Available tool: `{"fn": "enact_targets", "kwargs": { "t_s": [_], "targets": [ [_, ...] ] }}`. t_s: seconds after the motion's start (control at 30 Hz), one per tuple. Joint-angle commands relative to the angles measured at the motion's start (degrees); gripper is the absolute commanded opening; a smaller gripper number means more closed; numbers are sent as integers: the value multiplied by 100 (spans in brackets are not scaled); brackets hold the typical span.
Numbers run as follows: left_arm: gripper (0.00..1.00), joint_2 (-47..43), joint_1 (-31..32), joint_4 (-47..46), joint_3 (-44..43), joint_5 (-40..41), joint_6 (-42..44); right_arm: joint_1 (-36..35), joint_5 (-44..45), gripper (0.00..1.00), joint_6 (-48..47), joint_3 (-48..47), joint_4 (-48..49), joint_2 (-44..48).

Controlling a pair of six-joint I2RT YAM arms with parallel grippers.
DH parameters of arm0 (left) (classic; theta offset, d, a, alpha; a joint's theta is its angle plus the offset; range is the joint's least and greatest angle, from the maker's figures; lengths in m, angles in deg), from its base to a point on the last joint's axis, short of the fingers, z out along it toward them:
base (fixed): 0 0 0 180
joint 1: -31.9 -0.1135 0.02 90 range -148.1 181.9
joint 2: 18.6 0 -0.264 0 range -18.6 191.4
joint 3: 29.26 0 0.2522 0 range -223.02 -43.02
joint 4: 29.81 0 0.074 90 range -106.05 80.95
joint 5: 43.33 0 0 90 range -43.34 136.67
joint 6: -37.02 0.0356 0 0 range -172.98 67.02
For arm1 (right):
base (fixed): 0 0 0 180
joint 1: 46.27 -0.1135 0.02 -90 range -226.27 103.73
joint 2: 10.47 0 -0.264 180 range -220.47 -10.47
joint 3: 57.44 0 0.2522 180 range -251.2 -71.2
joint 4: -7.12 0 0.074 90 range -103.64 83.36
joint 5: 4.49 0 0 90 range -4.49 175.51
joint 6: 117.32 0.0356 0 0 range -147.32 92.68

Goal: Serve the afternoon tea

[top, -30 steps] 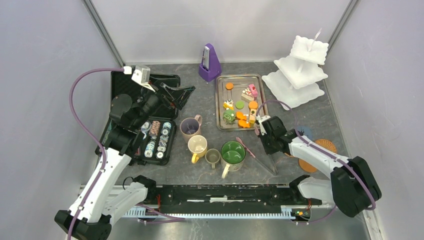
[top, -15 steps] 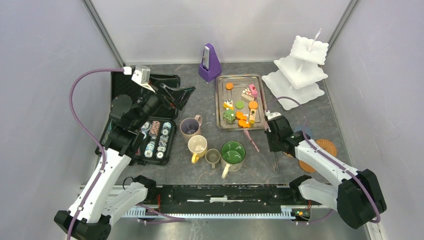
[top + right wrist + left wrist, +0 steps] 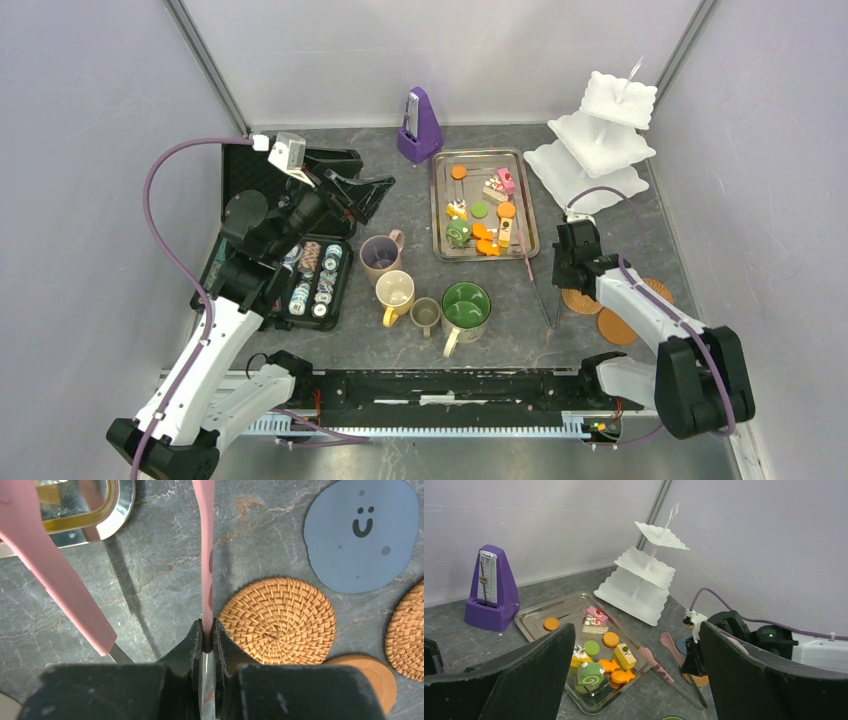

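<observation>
Here the right gripper (image 3: pixel 208 636) is clenched tight on one pink arm of the tongs (image 3: pixel 206 555), just right of the steel tray (image 3: pixel 441 192) holding the toy pastries (image 3: pixel 460 233). The left gripper (image 3: pixel 636 630) hangs spread wide and holds nothing, left of the tray.

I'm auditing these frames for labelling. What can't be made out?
Right wrist view: pink tongs in the right end effector run past the top edge; tips unseen.
Left wrist view: mugs mostly hidden by bottom edge and left end effector.
Top external view: poker chip markings too small.
</observation>
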Motion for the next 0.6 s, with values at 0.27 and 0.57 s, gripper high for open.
{"fn": "enact_targets", "kwargs": {
  "t_s": [0.27, 0.57],
  "targets": [
    [100, 18, 182, -142, 4, 119, 289, 172, -43, 10, -113, -755, 934, -1188],
    [100, 77, 249, -14, -63, 168, 279, 188, -657, 78, -334, -180, 1538, -423]
  ]
}}
